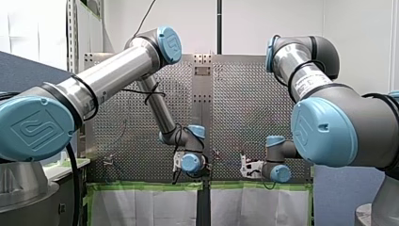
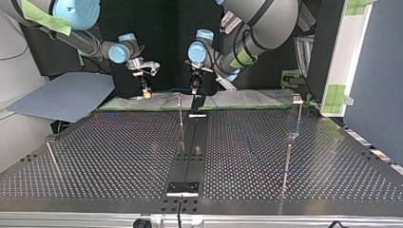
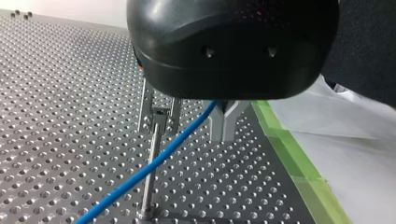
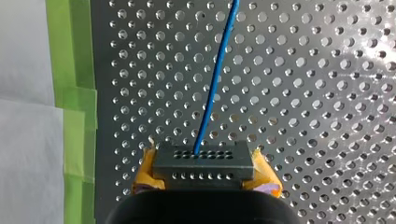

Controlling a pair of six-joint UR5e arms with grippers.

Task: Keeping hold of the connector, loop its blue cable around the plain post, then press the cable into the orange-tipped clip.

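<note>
Right wrist view: right gripper (image 4: 204, 179) clamps the connector (image 4: 203, 161) — its blue cable (image 4: 212, 88), likely light and limp, pinched by left gripper (image 3: 226, 125).

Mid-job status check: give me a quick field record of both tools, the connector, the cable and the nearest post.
right tool: shut on the connector, a yellow pad at each side
connector: dark block with rows of holes
blue cable: leaves the connector and runs over the perforated table to the left tool
left tool: metal fingers look closed where the cable meets them
post: fork-topped, beside the left tool; the cable crosses it, no loop around it
</note>
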